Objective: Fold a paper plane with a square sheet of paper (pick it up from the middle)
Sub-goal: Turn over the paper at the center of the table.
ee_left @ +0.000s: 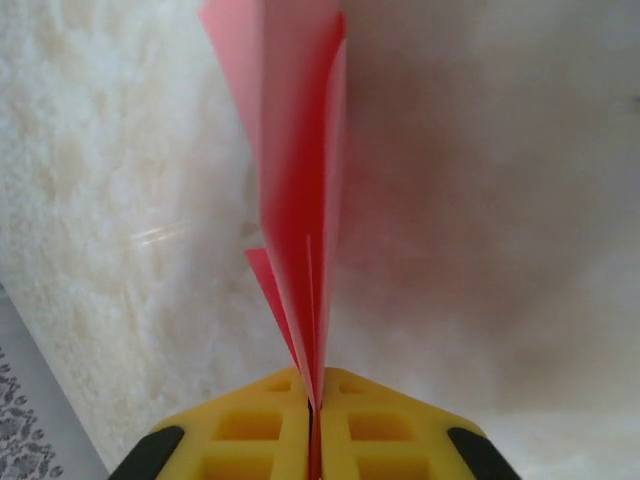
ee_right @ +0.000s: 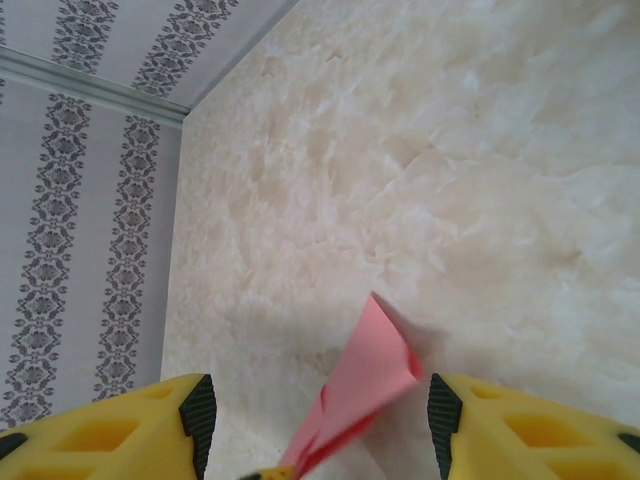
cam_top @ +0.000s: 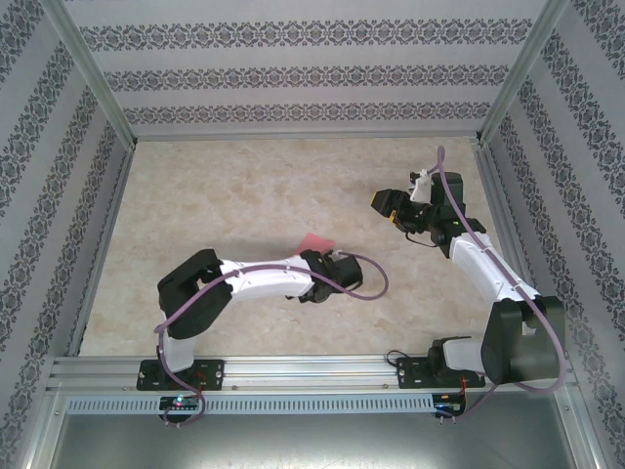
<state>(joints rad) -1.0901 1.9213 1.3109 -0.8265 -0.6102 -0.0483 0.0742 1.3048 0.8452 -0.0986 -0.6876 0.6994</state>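
Paper plane (ee_left: 300, 200), pink-red, sits pinched edge-on between the pressed-together fingers of the left hand (ee_left: 315, 405) near the middle of the worktop (cam_top: 215, 195); the right hand (ee_right: 320, 405) is apart, spread wide.

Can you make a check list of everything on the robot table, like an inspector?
Surface: pale marbled table.
Job's things: pink paper, folded to a point.
Clutter: nothing seen.
Grippers: left gripper shut on the paper; right gripper open, apart from it.
Cables: a purple cable loops along each arm.
Surroundings: patterned walls on three sides, metal rail at the near edge.
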